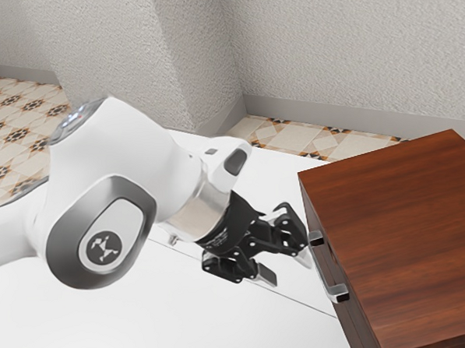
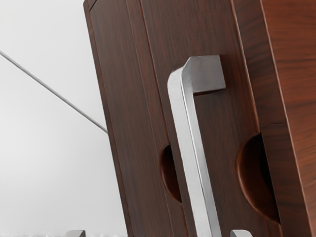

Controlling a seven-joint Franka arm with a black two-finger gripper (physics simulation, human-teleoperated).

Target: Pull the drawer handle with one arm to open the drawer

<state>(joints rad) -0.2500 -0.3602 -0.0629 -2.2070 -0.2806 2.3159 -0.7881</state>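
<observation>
Black two-finger gripper point(image 1: 287, 251) has its fingers spread wide with nothing in them, sitting just short of the silver metal bar handle point(image 1: 328, 266). That's on the front of the dark wooden drawer cabinet point(image 1: 407, 235) on the white bench point(image 1: 147, 326).

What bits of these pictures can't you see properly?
Silver bar handle: one end runs off the wrist view's edge.
Dark brown wooden cabinet: cut off by the exterior view's right and lower edges; its front is almost side-on there.
White robot arm: its base lies beyond the exterior view's left edge.
Black gripper: exterior view, too small to tell whether it touches the handle.
</observation>
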